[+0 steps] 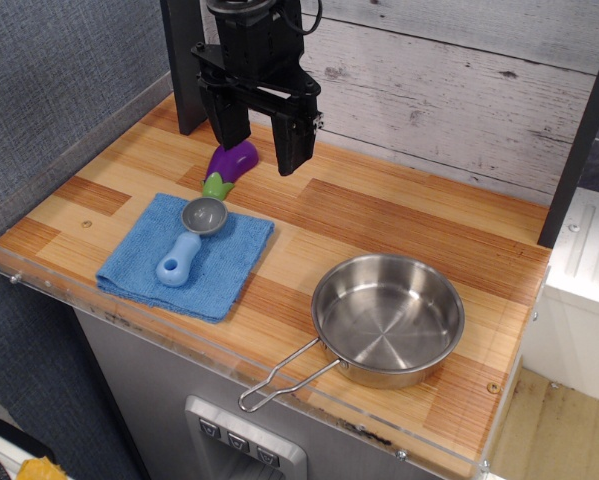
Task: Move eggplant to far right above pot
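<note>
The purple eggplant with a green cap lies on the wooden table at the back left, just beyond the blue cloth. My gripper hangs open partly over it, one finger roughly above it and the other finger to its right, holding nothing. The shiny steel pot with a looped wire handle stands at the front right, far from the gripper.
A blue cloth lies at the front left with a blue-handled grey scoop on it. A plank wall runs along the back. A clear plastic lip edges the table's front and right side.
</note>
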`<state>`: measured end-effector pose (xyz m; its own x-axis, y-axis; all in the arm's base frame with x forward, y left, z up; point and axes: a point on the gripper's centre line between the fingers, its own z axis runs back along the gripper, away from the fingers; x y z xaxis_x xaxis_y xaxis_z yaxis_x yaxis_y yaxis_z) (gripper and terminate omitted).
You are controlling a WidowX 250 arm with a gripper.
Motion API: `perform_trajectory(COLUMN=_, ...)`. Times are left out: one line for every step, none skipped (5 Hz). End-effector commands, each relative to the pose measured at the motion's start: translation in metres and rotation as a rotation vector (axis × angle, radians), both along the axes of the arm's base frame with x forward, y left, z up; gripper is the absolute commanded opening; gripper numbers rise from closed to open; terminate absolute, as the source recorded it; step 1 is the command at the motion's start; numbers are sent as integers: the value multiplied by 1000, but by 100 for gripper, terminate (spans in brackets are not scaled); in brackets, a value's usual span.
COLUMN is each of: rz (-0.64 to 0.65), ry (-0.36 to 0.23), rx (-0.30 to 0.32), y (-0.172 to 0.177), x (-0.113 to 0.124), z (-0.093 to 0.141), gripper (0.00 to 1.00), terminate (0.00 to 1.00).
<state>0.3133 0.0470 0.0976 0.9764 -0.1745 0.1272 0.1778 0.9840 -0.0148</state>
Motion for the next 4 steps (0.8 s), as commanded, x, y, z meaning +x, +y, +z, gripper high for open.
perform_trajectory(rz=0, ry=0, rx=0, y=0, x=0, z=0, gripper=100, terminate=0)
perform_trajectory(rz=47, ry=13, rx=21, y=20, x=12, z=-6, gripper=100, terminate=0)
perform_trajectory(rz=76, ry=21, rx=36, y=40, x=26, z=-10, gripper=100, terminate=0)
perform_trajectory(rz=130, ry=23, rx=49, y=62, x=36, z=-13, gripper=100, terminate=0)
